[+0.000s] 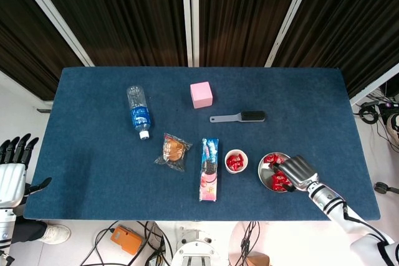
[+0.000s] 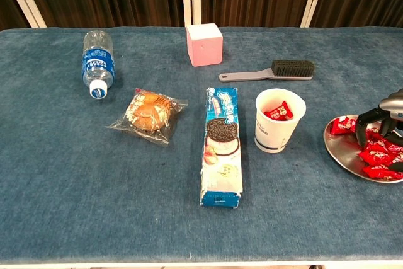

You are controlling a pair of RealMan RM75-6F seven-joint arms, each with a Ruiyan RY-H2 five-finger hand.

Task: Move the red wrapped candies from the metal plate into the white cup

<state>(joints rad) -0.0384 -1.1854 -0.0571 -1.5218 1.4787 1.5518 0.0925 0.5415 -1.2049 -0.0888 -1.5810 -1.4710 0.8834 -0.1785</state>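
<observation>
The right hand (image 1: 298, 170) has a silver-grey metal back, smooth and slightly ribbed, with black fingers (image 2: 364, 125). Behind it a silver wrist joins a white forearm (image 1: 340, 209) marked by dark bands, with a thin black cable running along it. The left hand (image 1: 12, 169) is a pale grey-white block with black fingers (image 1: 17, 147) and a black thumb.
</observation>
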